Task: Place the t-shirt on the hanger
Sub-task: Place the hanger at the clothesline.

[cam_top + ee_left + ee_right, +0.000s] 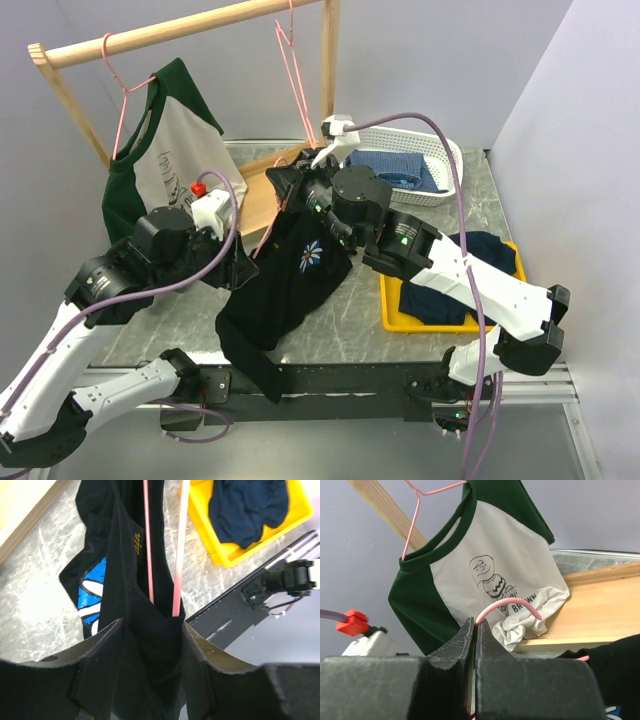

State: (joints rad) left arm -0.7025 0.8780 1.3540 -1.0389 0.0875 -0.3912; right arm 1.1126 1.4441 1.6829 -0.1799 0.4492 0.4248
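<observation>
The black t-shirt (300, 285) with its white flower print hangs between the two arms, and its lower part trails over the table's front edge. In the left wrist view the two pink wires of the hanger (178, 555) run down into the shirt (125, 570). My left gripper (152, 645) is closing on a bunch of the black cloth where the wires enter; in the top view it (243, 262) is at the shirt's left side. My right gripper (475, 625) is shut on the hanger's neck just below its hook (512, 602); in the top view it (290, 185) is above the shirt.
A white shirt with green sleeves (165, 150) hangs on a pink hanger from the wooden rack (180, 30). A spare pink hanger (293, 60) hangs there too. A white basket (445, 155) is at the back right. A yellow tray (390, 300) holds a navy garment (440, 295).
</observation>
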